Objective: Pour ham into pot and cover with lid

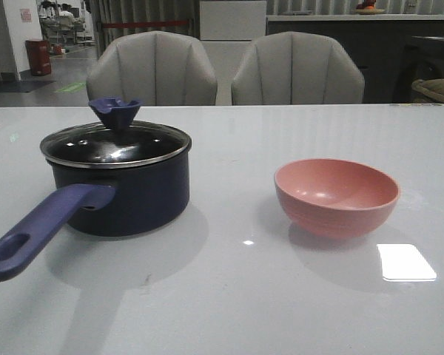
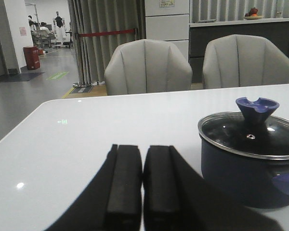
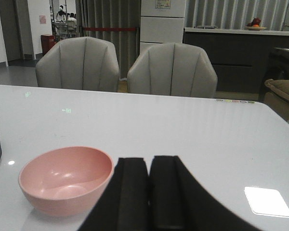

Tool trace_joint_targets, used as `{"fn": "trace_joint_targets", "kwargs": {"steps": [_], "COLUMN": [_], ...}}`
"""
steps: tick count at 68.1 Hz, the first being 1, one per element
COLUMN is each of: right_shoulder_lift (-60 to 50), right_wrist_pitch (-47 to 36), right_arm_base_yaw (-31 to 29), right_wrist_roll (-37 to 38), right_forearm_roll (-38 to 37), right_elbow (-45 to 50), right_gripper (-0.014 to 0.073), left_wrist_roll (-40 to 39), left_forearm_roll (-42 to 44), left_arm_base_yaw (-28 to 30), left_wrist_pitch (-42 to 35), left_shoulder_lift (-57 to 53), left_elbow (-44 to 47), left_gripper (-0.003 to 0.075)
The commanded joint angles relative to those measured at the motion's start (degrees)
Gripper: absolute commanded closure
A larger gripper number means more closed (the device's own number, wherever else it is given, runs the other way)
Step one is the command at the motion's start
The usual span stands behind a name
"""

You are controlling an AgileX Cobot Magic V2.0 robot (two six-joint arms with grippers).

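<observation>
The left gripper (image 2: 142, 192), jaws together and empty, sits well above the table (image 1: 229, 296), with the pot (image 2: 250, 178) ahead to one side, its lid (image 2: 250, 134) seated on the rim. The pink bowl (image 3: 65, 180) stands just beside the right gripper (image 3: 149, 197), likewise pressed together on nothing. No ham shows in the bowl, so the task looks finished; at most a retreat remains.

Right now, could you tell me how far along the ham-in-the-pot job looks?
It looks finished or nearly so. The lid sits on the pot, and the pink bowl stands upright and looks empty; no ham shows anywhere, and the glass is too dark to confirm it is inside. Nothing is in hand: the left gripper and right gripper are shut on nothing, apart from pot and bowl.
</observation>
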Motion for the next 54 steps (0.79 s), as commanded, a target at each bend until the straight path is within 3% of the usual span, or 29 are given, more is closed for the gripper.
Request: {"fn": "trace_joint_targets", "kwargs": {"steps": [1, 54], "right_shoulder_lift": [-1.3, -1.3], "right_wrist_pitch": [-2.7, -1.9], "right_arm_base_yaw": [-0.4, -0.4], "right_wrist_roll": [0.0, 0.0], "right_forearm_roll": [-0.6, -0.6], "right_elbow": [-0.3, -0.3], "right_gripper": [0.0467, 0.0467], "left_wrist_roll": [-0.5, -0.5], "left_forearm_roll": [-0.2, -0.2], "left_arm_base_yaw": [0.1, 0.1], "left_wrist_pitch": [-4.5, -4.5], "left_shoulder_lift": [-1.1, -1.1], "left_elbow": [1.1, 1.1], "left_gripper": [0.0586, 0.0586]}}
